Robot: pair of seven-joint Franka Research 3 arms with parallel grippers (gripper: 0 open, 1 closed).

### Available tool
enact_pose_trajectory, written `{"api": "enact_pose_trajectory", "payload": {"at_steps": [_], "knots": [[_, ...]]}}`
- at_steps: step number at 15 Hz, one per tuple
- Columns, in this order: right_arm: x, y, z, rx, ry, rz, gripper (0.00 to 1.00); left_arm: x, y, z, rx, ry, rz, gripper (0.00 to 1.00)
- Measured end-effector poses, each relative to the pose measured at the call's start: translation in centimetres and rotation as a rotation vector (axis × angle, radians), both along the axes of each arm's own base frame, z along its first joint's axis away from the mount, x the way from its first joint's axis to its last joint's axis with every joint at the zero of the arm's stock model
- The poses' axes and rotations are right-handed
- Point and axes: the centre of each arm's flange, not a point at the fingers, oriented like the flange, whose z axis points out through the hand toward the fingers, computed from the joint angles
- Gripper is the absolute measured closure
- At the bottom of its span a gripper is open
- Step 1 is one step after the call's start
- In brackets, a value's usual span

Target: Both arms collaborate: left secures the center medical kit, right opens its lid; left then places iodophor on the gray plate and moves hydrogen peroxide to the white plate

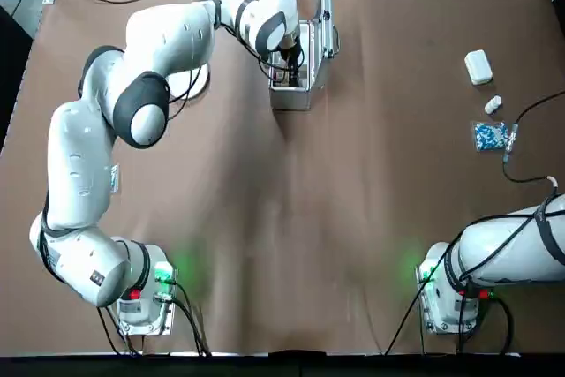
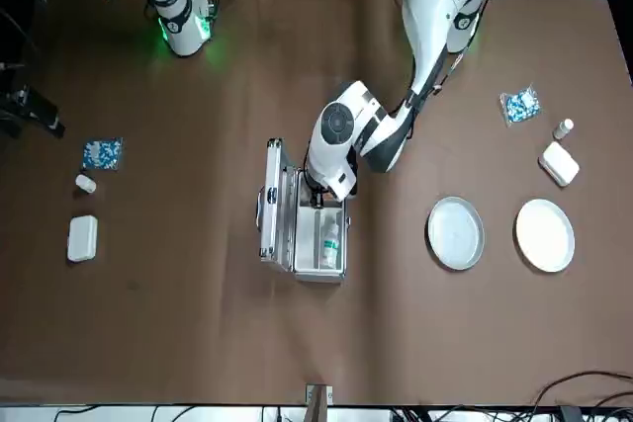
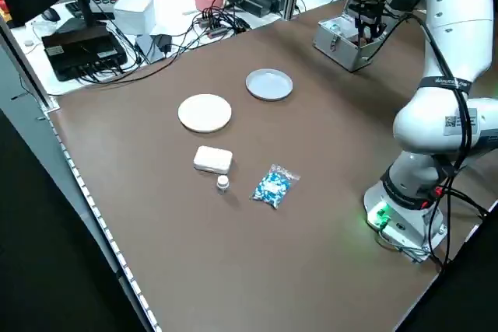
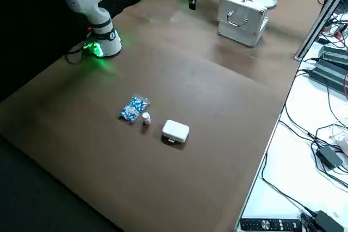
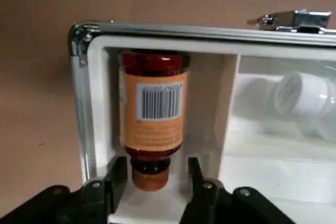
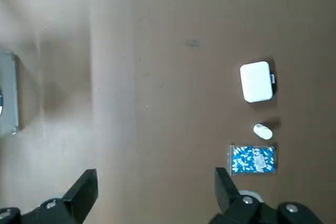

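The medical kit stands at the table's far middle, its lid upright and open. My left gripper reaches down into the kit. Its open fingers straddle the neck of the brown iodophor bottle, with a small gap on one side. The clear hydrogen peroxide bottle lies in the neighbouring compartment. The gray plate and the white plate sit on the left arm's side. My right gripper hangs open, high over bare table, away from the kit.
A white box, a small vial and a blue pill packet lie on the right side. A second such set lies beyond the plates. Cables and electronics line the far edge.
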Motion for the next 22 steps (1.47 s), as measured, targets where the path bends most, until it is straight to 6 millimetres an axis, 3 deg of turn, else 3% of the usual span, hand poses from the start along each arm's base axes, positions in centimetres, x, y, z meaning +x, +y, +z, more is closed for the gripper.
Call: {"api": "enact_pose_trajectory", "payload": {"at_steps": [10, 13, 14, 15, 22], "knots": [[-0.3, 0.0, -2.7, -0.038, -0.014, 0.000, 0.02, 0.0, 0.1, -0.5, 0.005, 0.005, 0.001, 0.49], [-0.9, 0.1, -2.6, -0.037, -0.016, 0.002, 0.02, 0.0, 0.1, -0.5, 0.005, 0.005, 0.001, 0.53], [-1.0, 0.1, -2.5, -0.037, -0.018, 0.003, 0.02, 0.0, 0.1, -0.5, 0.005, 0.005, 0.001, 0.66], [-0.9, 0.2, -2.5, -0.037, -0.019, 0.003, 0.02, 0.0, 0.1, -0.5, 0.005, 0.005, 0.001, 0.67], [-0.9, 0.1, -2.6, -0.037, -0.019, 0.002, 0.02, 0.2, 0.1, -0.5, 0.005, 0.003, 0.003, 0.67]]}}
